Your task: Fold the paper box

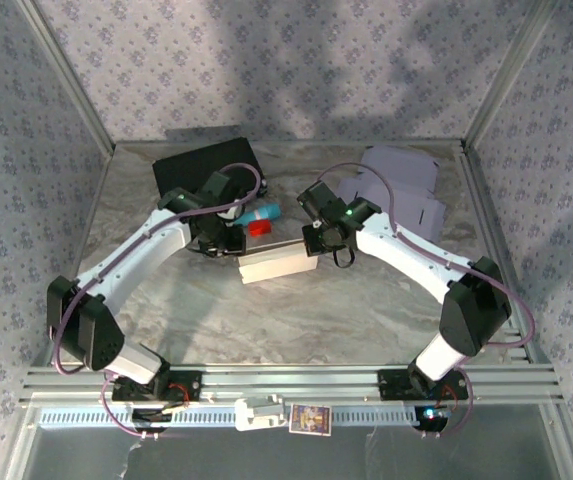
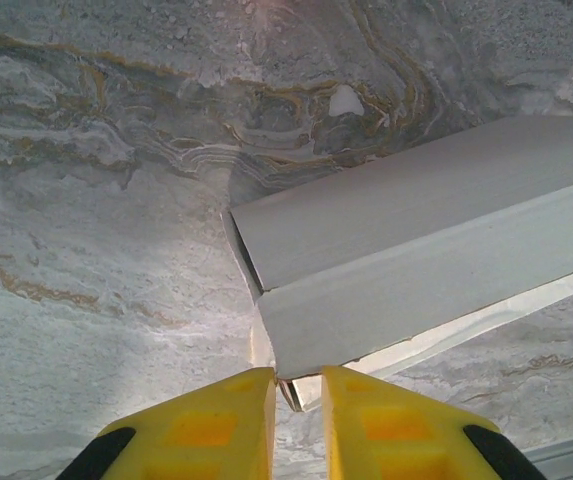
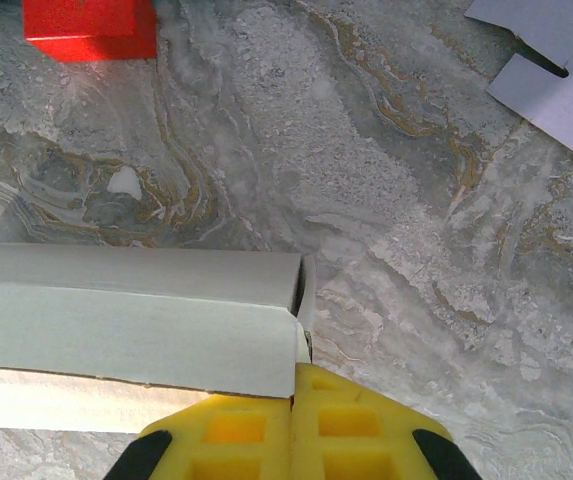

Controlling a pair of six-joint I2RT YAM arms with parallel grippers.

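Right wrist: paper box [image 3: 136, 330] corner pinched by right hand [image 3: 294, 402].

Overhead rear view; two close, downward wrist views, both on paper box [image 2: 416, 220]

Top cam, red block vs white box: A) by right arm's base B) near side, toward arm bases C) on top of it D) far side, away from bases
D: the red block lies just beyond the paper box, on the side away from the arm bases.
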